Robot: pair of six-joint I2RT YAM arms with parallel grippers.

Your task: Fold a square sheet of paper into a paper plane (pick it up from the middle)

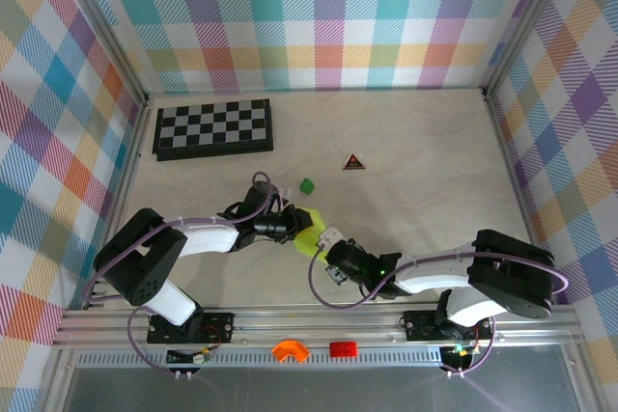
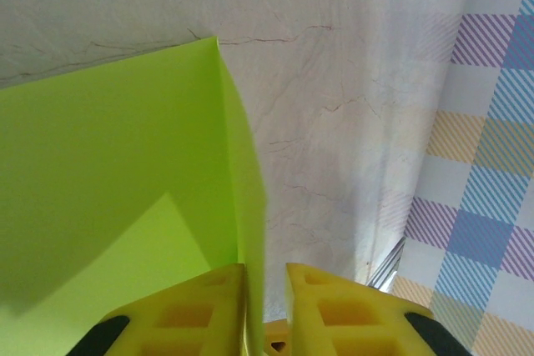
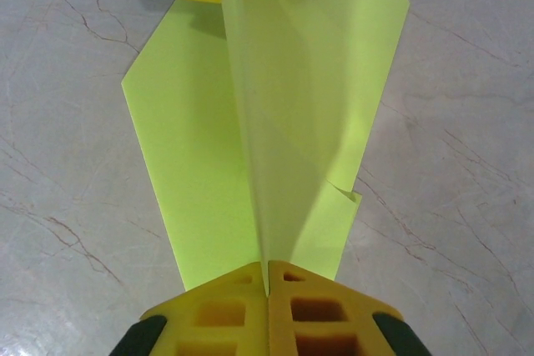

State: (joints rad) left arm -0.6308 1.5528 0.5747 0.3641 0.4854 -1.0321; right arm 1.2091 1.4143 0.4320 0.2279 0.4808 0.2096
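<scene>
Paper plane [image 1: 308,236] of lime yellow-green is between the two arms, nearer to us than the chessboard [image 1: 213,128] and off to its right, low over the tabletop [image 1: 435,171]. We cannot tell whether its spread flaps touch the surface. The left jaws are nearly closed, loosely around the upright centre fold at one end. The right jaws are pressed fully together on the same fold at the other end.

We see a pale tabletop, marbled with fine dark veins. The chessboard lies flat near the far left corner. A small dark green block [image 1: 307,184] sits between the chessboard and the plane, and a dark triangle [image 1: 354,162] lies further right of the chessboard. Pastel plaid walls [image 1: 328,16] close in three sides. Well nearer than the chessboard, a metal rail [image 1: 386,317] carries the arms' bases, with an orange piece [image 1: 290,350] and a red piece [image 1: 343,348] just in front of it.
</scene>
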